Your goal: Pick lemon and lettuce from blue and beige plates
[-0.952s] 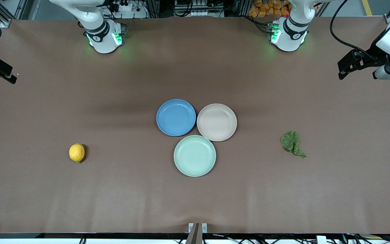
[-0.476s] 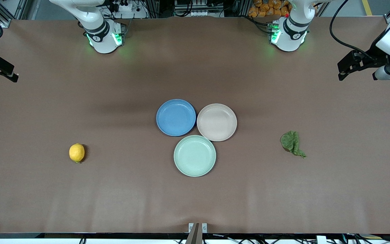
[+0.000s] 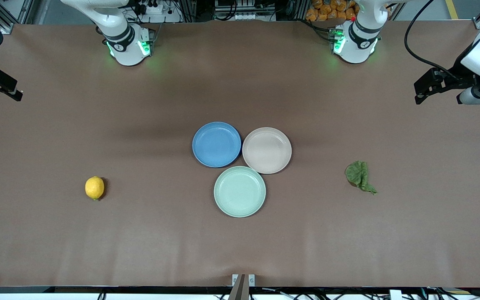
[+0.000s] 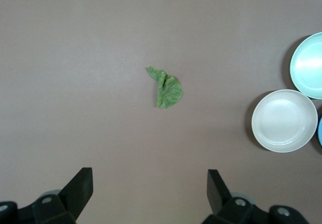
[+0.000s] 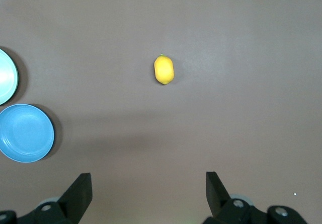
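Nothing on the blue plate (image 3: 216, 144) or the beige plate (image 3: 267, 150), clustered mid-table with the mint-green plate (image 3: 240, 191), rims apparently touching. Lemon (image 3: 94, 188) on the bare table (image 3: 240, 83), well apart from the plates toward the right arm's end, nearer the front-camera edge than the blue plate. Lettuce (image 3: 358, 175) likewise on bare cloth toward the left arm's end, narrow tail pointing at the front-camera edge.

Right gripper (image 5: 148, 176) high over the table edge at the right arm's end, fingers spread wide, nothing between them. Left gripper (image 4: 148, 176) high over the edge at the left arm's end, equally wide and empty.

Step in hand, judging by this: none, the job looks done. If either had to be picked again: for the lemon, centre above it and close across the short axis, since the smooth rind probably rolls or squirts out under an off-centre squeeze. For the lettuce, go down onto the bunched, wrinkled body, not the thin tail; press nearly to the cloth before closing, or risk pinching air above a limp leaf.
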Tool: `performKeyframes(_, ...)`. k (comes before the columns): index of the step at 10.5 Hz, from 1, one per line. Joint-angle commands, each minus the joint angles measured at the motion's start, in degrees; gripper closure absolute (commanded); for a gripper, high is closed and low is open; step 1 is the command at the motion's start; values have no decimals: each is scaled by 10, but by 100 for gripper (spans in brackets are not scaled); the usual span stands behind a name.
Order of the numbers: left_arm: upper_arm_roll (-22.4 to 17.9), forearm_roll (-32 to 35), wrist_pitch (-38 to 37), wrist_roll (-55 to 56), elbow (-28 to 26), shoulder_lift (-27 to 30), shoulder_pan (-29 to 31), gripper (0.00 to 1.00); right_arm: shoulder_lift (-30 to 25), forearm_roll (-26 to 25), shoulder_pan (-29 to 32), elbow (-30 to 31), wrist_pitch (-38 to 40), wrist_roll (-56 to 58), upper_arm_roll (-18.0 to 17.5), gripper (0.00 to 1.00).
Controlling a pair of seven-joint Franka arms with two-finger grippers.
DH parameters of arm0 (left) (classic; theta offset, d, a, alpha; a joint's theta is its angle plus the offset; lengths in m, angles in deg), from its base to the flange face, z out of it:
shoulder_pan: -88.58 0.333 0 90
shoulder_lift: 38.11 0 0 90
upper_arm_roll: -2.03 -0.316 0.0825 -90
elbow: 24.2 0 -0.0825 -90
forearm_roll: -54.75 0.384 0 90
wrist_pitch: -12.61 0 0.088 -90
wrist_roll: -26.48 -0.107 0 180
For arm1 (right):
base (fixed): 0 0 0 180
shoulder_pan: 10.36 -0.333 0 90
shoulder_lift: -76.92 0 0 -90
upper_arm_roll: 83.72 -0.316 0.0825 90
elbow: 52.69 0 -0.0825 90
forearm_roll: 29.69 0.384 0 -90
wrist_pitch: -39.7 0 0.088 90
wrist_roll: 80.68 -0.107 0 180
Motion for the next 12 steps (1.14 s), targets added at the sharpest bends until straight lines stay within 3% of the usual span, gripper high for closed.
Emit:
performKeyframes(1,-36,-35,15,-12,-6,4,-7,0,2,8,-1,-10,4,-8,1,0)
performKeyframes(12,-39,-15,14,-57,-7,0,-4,0,0,7,-8,-9,2,-10,3,0)
